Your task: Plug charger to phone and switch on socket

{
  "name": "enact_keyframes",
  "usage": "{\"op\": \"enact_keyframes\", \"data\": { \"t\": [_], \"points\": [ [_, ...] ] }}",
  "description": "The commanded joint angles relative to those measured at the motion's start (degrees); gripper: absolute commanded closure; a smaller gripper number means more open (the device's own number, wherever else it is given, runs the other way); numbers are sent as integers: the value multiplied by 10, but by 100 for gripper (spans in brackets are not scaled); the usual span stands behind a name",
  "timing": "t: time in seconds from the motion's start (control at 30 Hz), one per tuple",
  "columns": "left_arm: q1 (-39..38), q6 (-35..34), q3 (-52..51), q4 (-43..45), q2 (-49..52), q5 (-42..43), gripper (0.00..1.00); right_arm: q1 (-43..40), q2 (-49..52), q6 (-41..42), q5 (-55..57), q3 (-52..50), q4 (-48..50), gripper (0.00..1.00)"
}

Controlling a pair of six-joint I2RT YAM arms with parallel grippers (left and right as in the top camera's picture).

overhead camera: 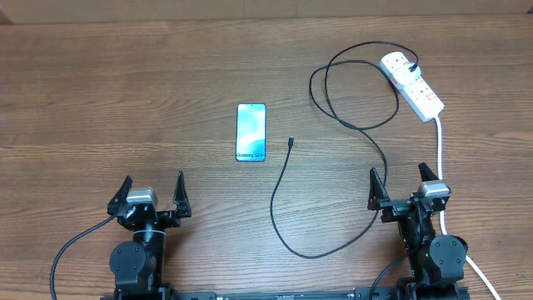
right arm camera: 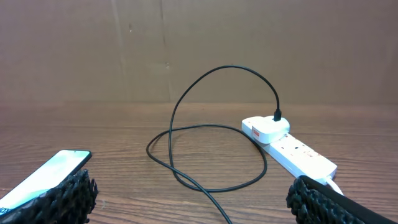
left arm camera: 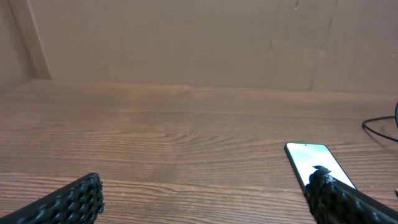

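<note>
Wood table (overhead camera: 125, 92): bare brown boards carry everything. Nothing is gripped yet, so I judge the step in hand to be the first reach for the cable end.

Charger (overhead camera: 273, 204): this thin black cable loops from its white plug (overhead camera: 398, 63), already seated in the strip, and runs down and round to the connector (overhead camera: 290, 143). The connector lies just right of the phone, near it but apart. Pinch the cable close behind the connector so the tip does not droop, keep it level with the table, and turn it towards the phone's bottom edge before pushing.

Socket (overhead camera: 414, 85): the white strip lies at the far right, its thick lead (overhead camera: 440, 150) trailing past the right arm. Its switch is too small to read, so press it only once the plug-in is done.

Phone (overhead camera: 251, 132): it lies flat with the screen lit, text end towards the arms, well clear of both. It will probably slide under a push, so brace its far end first.

Left claw (overhead camera: 154, 185): fingers are spread wide, holding and touching nothing. It sits nearest the phone, which suits bracing.

Right claw (overhead camera: 398, 177): fingers are likewise wide apart and empty, with the cable passing beneath them.
</note>
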Motion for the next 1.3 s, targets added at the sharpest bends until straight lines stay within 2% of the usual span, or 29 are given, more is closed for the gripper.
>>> {"op": "enact_keyframes", "data": {
  "t": [0.0,0.27,0.33,0.4,0.57,0.67,0.8,0.9,1.0,1.13,1.27],
  "points": [
    [3,13,-2,-1,-5,0,0,4,-5,2,3,-6,4,0],
    [3,13,-2,2,-5,0,0,4,-5,2,3,-6,4,0],
    [2,-17,-2,24,-5,38,0,4,-5,2,3,-6,4,0],
    [2,-77,-2,57,-5,129,0,4,-5,2,3,-6,4,0],
    [2,-116,-2,130,-5,180,0,4,-5,2,3,-6,4,0],
    [2,-125,-2,213,-5,237,0,4,-5,2,3,-6,4,0],
    [2,-126,3,351,-5,231,0,4,-5,2,3,-6,4,0],
    [2,-125,27,388,-5,221,0,4,-5,2,3,-6,4,0],
    [3,-125,75,366,-5,200,0,4,-5,2,3,-6,4,0],
    [3,-107,163,280,5,184,0,4,-5,2,3,-6,4,0],
    [3,-99,310,68,71,163,0,4,-5,2,3,-6,4,0]
  ]
}}
